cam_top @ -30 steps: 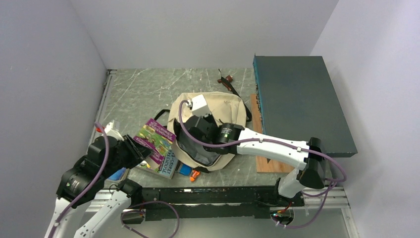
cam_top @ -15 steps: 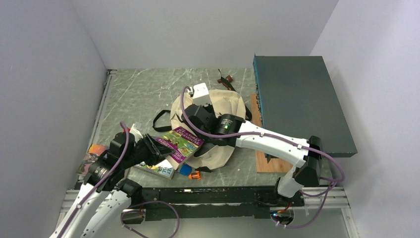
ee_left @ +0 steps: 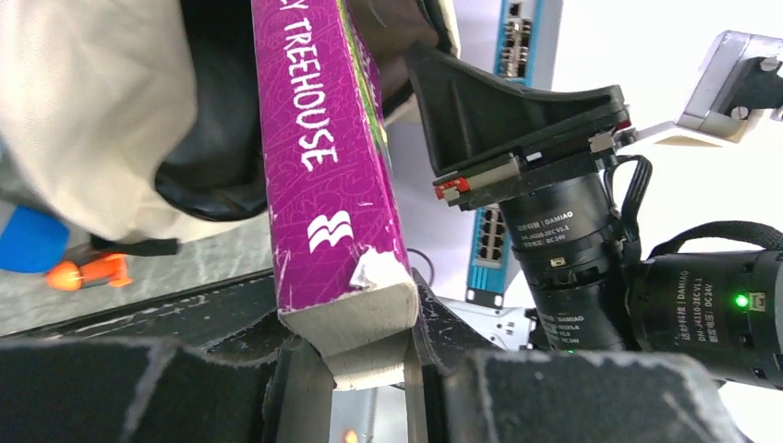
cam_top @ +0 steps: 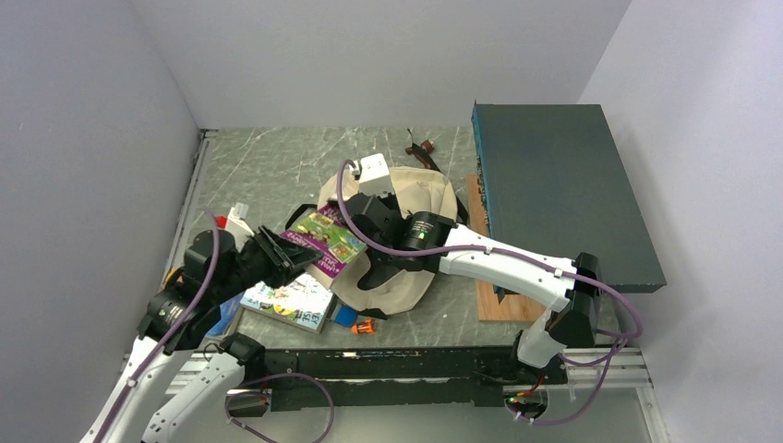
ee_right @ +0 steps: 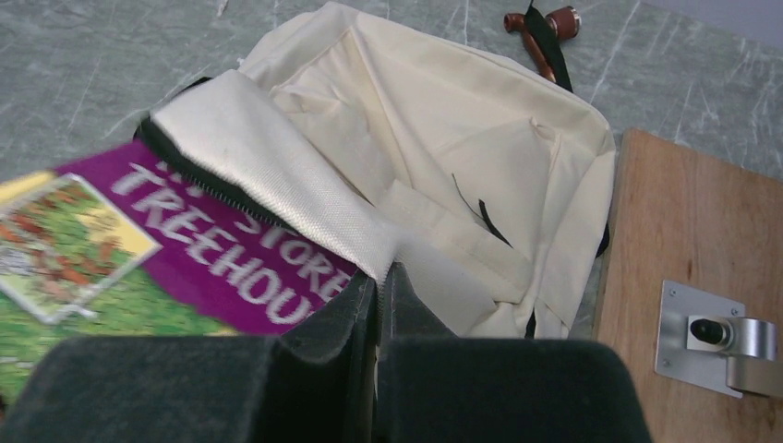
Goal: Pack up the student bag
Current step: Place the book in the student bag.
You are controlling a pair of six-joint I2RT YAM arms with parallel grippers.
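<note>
1. I am seeing the dark teal box (cam_top: 563, 185) sitting along the right side of the table, with a wooden board (ee_right: 683, 231) beside the bag.
2. The student bag (cam_top: 427, 196) is lying mid-table, just left of that box, its mouth facing my left arm.
3. My right arm is reaching in a long line from its base to the bag. The right gripper (ee_right: 379, 281) is pinching fully closed on the cream edge of the bag's opening.
4. My left arm is folding up from the near left corner and pointing at the bag. The left gripper (ee_left: 362, 369) is clamping a corner of the purple book (ee_left: 323, 166), jaws only as wide as the book is thick.
5. That book is tilting, with its far end going in under the held flap.
6. A second book (cam_top: 288, 303) is lying flat near the front edge.
7. Against a second ago, the left arm is carrying the purple book farther in and toward the bag, uncovering the second book, and the right gripper is holding the flap farther back.
</note>
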